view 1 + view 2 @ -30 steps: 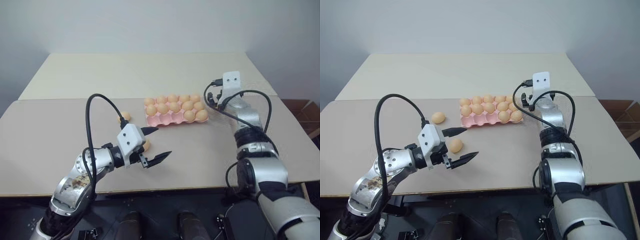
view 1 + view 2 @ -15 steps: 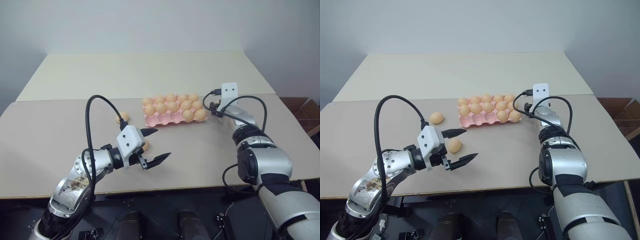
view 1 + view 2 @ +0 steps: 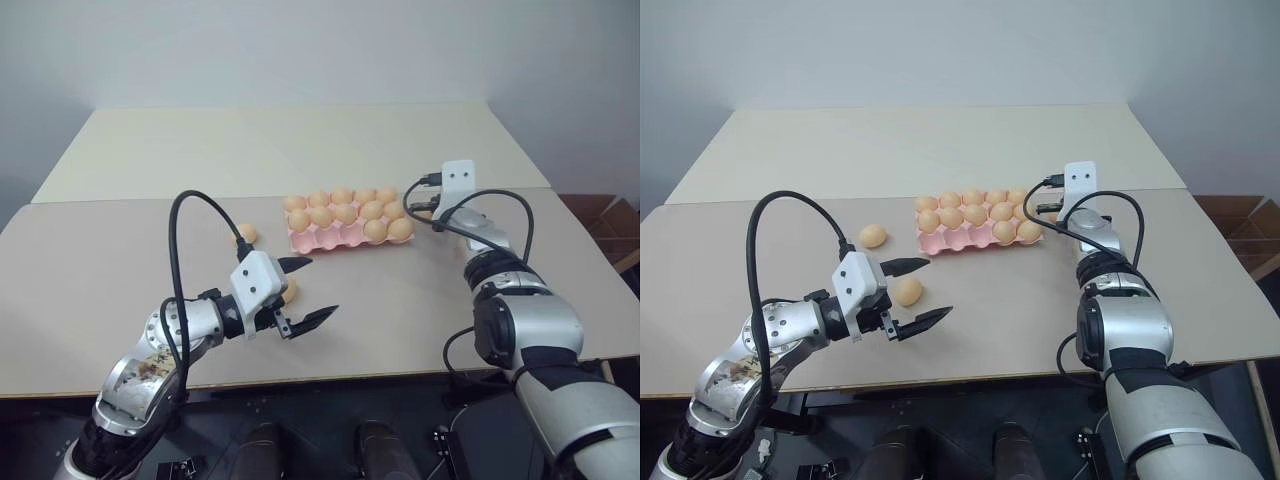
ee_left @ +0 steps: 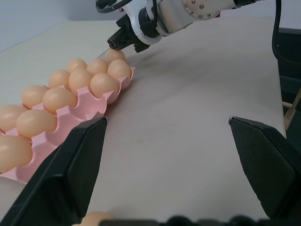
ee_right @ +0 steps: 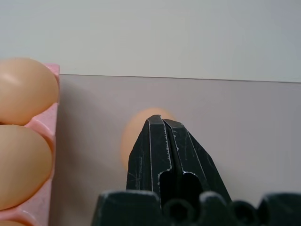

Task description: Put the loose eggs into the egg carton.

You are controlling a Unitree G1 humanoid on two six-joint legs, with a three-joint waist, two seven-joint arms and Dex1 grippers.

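The pink egg carton (image 3: 330,241) lies mid-table with all but three of its cups full of eggs. One loose egg (image 3: 872,236) rests to its left. A second egg (image 3: 906,291) sits on the table just behind my left gripper (image 3: 938,287), which hovers open with nothing between its fingers. My right gripper (image 5: 163,123) is shut with nothing in it, at the carton's right end. Another loose egg (image 5: 136,134) lies on the table right behind its fingertips. The left wrist view shows that shut right gripper (image 4: 123,40) beside the carton's (image 4: 80,127) far end.
Two tan tables stand pushed together, with a seam (image 3: 150,198) running across behind the carton. The front edge (image 3: 400,375) is close to my arms. A cardboard box (image 3: 610,225) sits off the right side. A black cable (image 3: 178,250) loops above my left forearm.
My right forearm has sunk from a steeper pose to lie lower beside the carton's right end. The left arm and its open gripper have stayed put.
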